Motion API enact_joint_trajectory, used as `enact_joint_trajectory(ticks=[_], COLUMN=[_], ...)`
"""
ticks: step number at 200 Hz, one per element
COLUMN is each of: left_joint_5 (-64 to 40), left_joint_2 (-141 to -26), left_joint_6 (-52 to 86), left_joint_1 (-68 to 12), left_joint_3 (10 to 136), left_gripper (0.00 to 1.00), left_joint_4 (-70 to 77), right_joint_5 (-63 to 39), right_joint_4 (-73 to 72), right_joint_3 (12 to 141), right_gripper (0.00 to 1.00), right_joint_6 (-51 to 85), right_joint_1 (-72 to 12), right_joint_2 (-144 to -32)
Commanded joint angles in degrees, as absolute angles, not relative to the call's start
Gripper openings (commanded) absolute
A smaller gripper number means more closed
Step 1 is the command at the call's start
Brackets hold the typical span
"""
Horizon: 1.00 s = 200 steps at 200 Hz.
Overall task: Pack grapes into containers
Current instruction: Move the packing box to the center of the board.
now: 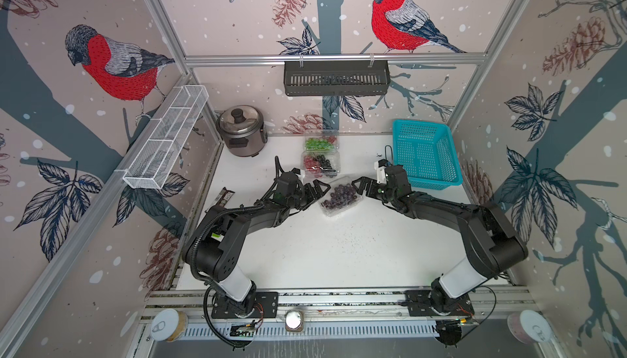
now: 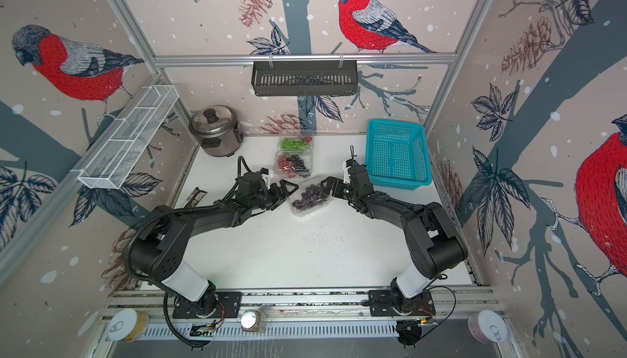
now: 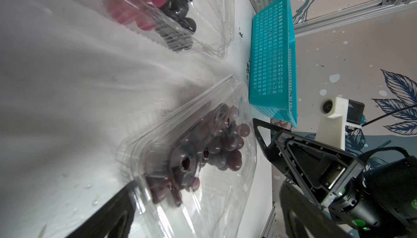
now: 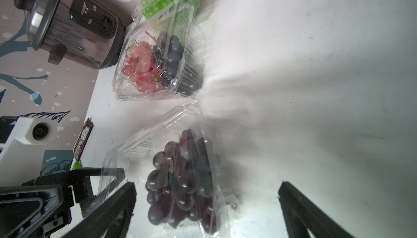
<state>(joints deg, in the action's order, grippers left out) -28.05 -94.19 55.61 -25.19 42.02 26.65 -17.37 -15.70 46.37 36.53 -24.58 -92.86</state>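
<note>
**A:** Flanking the near box [image 1: 328,211], that's both hands. Purple grapes [image 1: 339,195] are inside it, and it sits on the counter [image 1: 339,254] a little off the basket's [image 1: 424,153] near corner.

**B:** How does it lie?

**A:** Slantwise. Its long axis runs toward the basket, with one short end facing the basket and the other pointing away.

**B:** So there's a hand at each end?

**A:** Exactly. The right hand [image 1: 357,187] is on the basket side. The left hand [image 1: 319,191] is at the end away from the basket. Both are just beside the plastic, about equally near.

**B:** Is either one gripping?

**A:** No. The right hand is spread wide, with nothing in it and the box straight ahead. The left hand is spread wide and empty too. The box's corner sits right by one finger [image 3: 108,212], but I can't tell if they touch.

**B:** And the lid?

**A:** It looks to be down over the grapes. Whether it's latched, I can't say.

**B:** What's your call?

**A:** Each hand faces a short end, so any push or steadying would run along that long axis.
</note>
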Motion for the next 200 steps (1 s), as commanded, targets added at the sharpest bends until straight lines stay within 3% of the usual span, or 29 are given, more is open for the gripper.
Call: enact_joint_trajectory(ticks=[1,113,162,200], left_joint_5=[-29.4,-30.5,-28.9,-30.6], left_joint_2=[-96.5,-111.2,-104.1,-96.9], left_joint_6=[56.0,52.0,49.9,52.8], left_joint_1=[-26.0,-28.0,-26.0,-25.3], left_joint_3=[45.1,64.5,56.0,46.0], left_gripper=[0.97,0.97,0.96,0.95], left_joint_4=[29.1,22.9,21.2,28.8], right_joint_5=[-19.4,-26.9,-30.4,-31.8], right_joint_4=[-12.0,-19.4,-23.8,-26.8], right_joint_3=[47.7,39.7,38.0,36.5], right_gripper=[1.00,1.00,1.00,1.00], right_joint_6=[33.4,36.2,39.0,41.9], right_joint_1=[-24.6,-18.5,-17.9,-18.1], right_joint_2=[-93.1,-90.8,-90.9,-90.3])
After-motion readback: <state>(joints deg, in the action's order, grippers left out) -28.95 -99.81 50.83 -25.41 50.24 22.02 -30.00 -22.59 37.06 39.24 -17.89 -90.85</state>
